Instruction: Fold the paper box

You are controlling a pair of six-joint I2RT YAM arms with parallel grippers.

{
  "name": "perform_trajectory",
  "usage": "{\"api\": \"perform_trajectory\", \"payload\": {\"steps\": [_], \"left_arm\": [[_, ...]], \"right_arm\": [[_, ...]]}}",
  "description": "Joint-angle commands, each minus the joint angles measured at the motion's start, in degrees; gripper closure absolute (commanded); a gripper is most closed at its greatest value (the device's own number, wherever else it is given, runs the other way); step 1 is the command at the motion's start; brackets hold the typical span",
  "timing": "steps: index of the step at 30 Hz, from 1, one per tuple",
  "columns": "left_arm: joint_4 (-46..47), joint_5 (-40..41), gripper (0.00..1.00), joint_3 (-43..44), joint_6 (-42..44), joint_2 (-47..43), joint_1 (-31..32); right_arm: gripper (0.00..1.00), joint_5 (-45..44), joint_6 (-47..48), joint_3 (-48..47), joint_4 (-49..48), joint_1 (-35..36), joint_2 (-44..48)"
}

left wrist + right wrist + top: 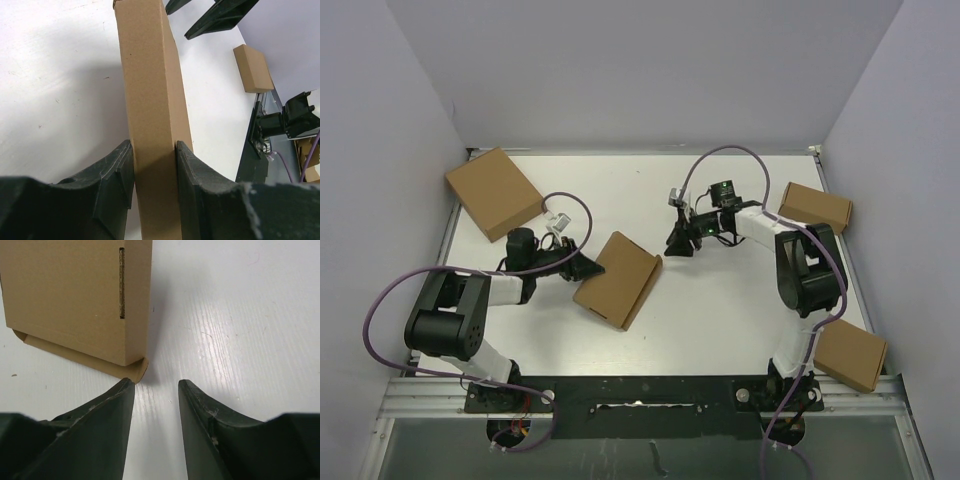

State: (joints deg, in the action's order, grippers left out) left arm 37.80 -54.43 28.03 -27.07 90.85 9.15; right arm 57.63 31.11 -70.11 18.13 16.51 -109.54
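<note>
The box looks nearly folded, its edge clamped in the left pincer, while one flap sticks out untucked near the empty, parted right pincer.

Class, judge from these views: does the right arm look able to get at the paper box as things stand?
Probably yes. The right gripper sits close beside the paper box, jaws apart and empty, with only bare table between them. The left gripper clamps the box's opposite edge.
</note>
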Motion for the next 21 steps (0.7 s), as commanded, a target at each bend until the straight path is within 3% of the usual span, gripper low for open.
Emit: {"api": "perform_trajectory", "payload": {"steps": [1, 15, 21], "left_arm": [[5.0, 4.9, 1.00, -0.9, 8.1, -1.0, 0.4], [5.5, 5.1, 1.00, -1.4, 7.9, -1.5, 0.4], [5.6, 5.0, 1.00, -1.3, 7.6, -1.4, 0.4]], "right_arm": [[0.58, 0.6, 6.2, -3.7, 6.7, -0.3, -0.8], [0.62, -0.4, 4.9, -8.4, 11.5, 2.8, -4.8], [0.77, -1.0, 5.0, -10.0, 13.2, 3.3, -6.1]]}}
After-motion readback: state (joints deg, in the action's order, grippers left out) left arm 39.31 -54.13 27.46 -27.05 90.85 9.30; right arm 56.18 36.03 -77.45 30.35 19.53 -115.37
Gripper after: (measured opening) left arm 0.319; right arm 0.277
